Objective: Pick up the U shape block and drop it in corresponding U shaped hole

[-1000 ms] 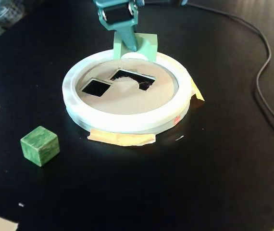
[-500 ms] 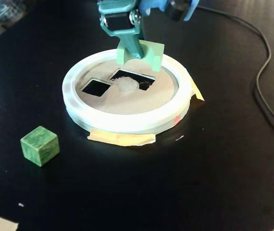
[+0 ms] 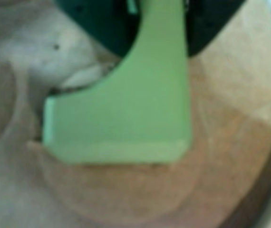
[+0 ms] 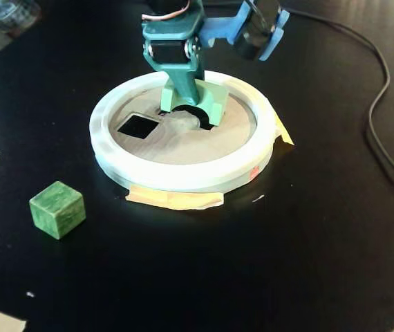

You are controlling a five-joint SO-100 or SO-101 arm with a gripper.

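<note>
1. I see the tan round board with its thick white rim as my landmark; 2 cutouts pierce it. The square cutout sits open and dark at the board's left part in the fixed view.
2. The U shape block is held flat over the U shaped hole, legs toward the near side, at the board's far middle. I cannot tell if it rests on the board or hangs just above.
3. The gripper is clamped on the U shape block, fingers pressed against its faces.
4. The block and gripper cover most of the hole; only a dark sliver shows beneath the arch. The wrist view is blurred, and the fingers are cut off at its top edge.
5. The green cube sits on the black table, well apart from the board at its near left. A black cable curves right of the board, clear of the rim.
</note>
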